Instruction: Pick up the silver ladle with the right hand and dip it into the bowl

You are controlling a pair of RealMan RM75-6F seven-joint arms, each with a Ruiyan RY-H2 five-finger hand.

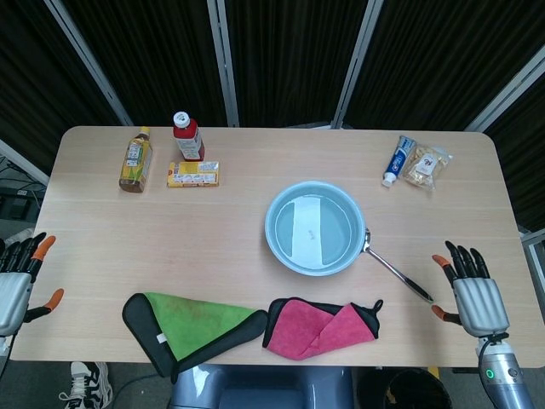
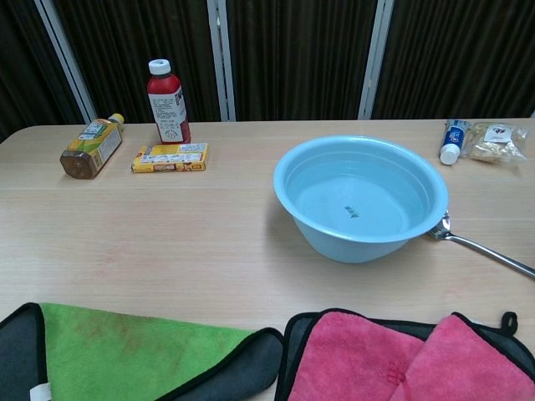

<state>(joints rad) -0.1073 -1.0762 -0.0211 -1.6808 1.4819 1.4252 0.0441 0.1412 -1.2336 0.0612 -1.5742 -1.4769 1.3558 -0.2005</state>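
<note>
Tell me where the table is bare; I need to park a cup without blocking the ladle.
Bare: the wide stretch between yellow box, blue bowl and green cloth; also between bowl and toothpaste. Crowded: ladle beside the bowl, pink cloth below, right hand nearby.

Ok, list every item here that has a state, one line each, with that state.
silver ladle: lying flat on the table, head against the bowl, unheld
bowl: upright
red bottle: upright, capped
tea bottle: lying on its side
toothpaste tube: lying flat
green cloth: folded
pink cloth: folded
right hand: open, holding nothing
left hand: open, holding nothing
</note>
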